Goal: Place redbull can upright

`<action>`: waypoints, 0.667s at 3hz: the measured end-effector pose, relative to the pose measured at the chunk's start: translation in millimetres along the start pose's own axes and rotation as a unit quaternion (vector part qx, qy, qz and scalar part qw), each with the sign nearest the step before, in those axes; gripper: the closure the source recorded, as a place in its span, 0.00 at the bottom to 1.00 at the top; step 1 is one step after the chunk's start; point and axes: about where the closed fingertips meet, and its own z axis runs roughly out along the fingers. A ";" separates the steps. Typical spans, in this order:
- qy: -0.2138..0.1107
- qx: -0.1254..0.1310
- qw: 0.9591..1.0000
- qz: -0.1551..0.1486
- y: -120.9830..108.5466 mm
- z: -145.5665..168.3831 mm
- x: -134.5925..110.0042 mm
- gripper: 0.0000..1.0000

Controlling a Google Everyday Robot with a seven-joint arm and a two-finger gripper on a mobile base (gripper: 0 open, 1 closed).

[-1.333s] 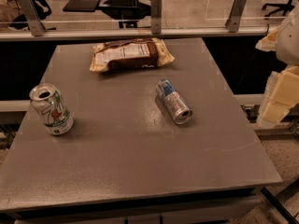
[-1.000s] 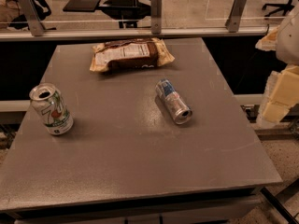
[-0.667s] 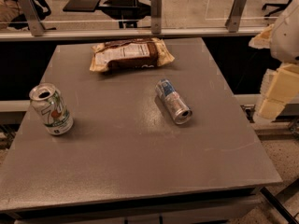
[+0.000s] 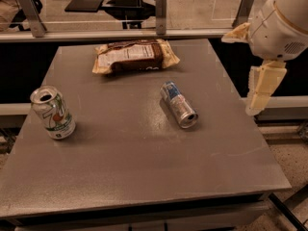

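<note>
The redbull can point(image 4: 178, 104) lies on its side right of the middle of the grey table point(image 4: 130, 177), its silver top facing the front right. It is slim, blue and silver. My gripper point(image 4: 262, 83) hangs off the table's right edge, on the white arm at the upper right. It is to the right of the can, apart from it, and holds nothing that I can see.
A white-and-green 7UP can point(image 4: 53, 112) stands upright at the table's left. A brown-and-cream snack bag point(image 4: 134, 56) lies flat at the back middle. A metal rail with posts point(image 4: 161, 6) runs behind the table.
The arm with my gripper has moved a little leftward, toward the table's right edge. The cans and the bag have not moved.
</note>
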 end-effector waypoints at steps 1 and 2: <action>-0.038 -0.020 0.989 -0.141 -13.4 22.4 -29.3 0.00; -0.055 -0.035 0.968 -0.244 -15.3 36.1 -43.3 0.00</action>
